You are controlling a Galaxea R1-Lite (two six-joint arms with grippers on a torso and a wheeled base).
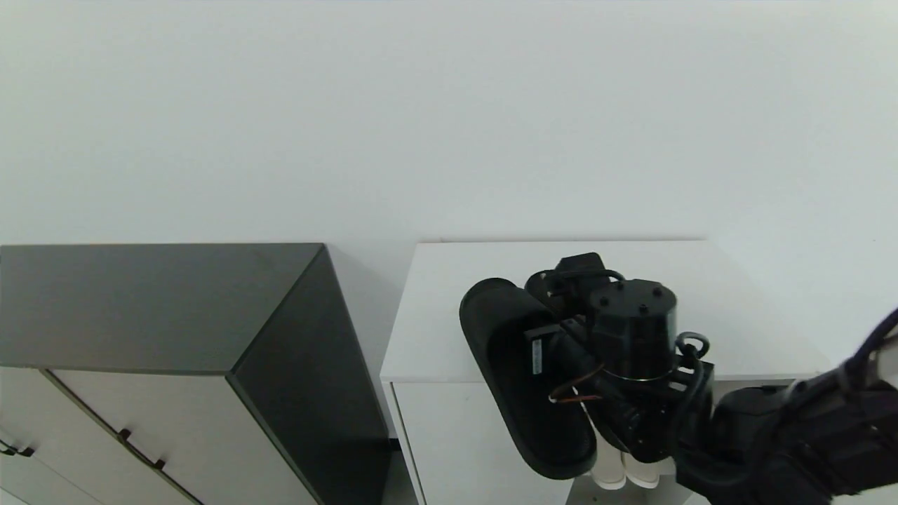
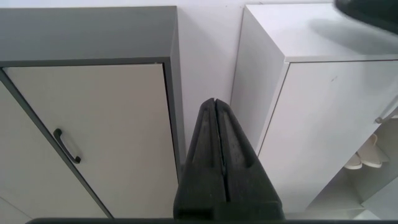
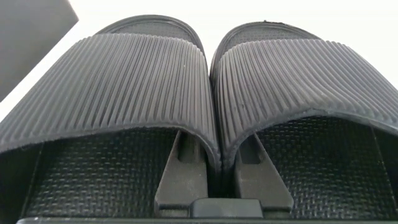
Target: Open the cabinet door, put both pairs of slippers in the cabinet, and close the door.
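Right end effector: one finger under each strap, clamped on the two inner side walls pressed together. The black slippers hang from it as a pair, toes away from the wrist. They sit above the front edge of the white cabinet, not yet inside.

Left end effector: fingers together, empty, facing the gap between the two cabinets.

Below the black pair, the white slippers lie on a shelf inside the white cabinet. Its door looks swung open, handle at the free edge. Farther left is the dark cabinet, doors shut.

Step in hand, as judged: stow the second pair.
- Bring the pair down in front of the opening, under the cabinet top and clear of the door edge.
- Keep the clamp firm, since only the inner walls are held and the outer halves can sag.
- Level the soles, enter toes first, and set down beside the white pair without shoving it.
- Release only once the soles rest on the shelf.

Free shelf space cannot be told from here.
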